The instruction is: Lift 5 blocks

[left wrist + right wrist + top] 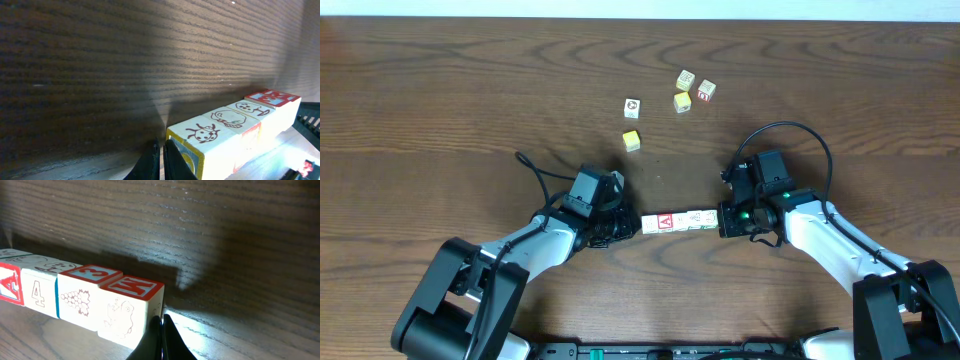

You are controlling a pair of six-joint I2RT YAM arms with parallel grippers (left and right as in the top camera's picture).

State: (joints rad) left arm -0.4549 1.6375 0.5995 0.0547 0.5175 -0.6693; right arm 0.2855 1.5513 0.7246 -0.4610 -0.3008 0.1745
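A straight row of several picture blocks (680, 220) lies end to end between my two grippers. The left gripper (627, 226) is shut, and its closed tips (162, 143) press the yellow-trimmed ladybird block (202, 135) at the row's left end. At the other end the right gripper (724, 218) is also shut, its tips (162, 318) against the red-topped block (131, 287). In the right wrist view, a "3" block (82, 297) and a "4" block (37, 292) follow it. I cannot tell whether the row rests on the table or hangs just above it.
Loose cubes lie on the far side of the wooden table (440, 100): a white picture cube (633, 106), a yellow cube (632, 140), another yellow cube (682, 101), a cream cube (686, 78) and a red-trimmed cube (706, 91).
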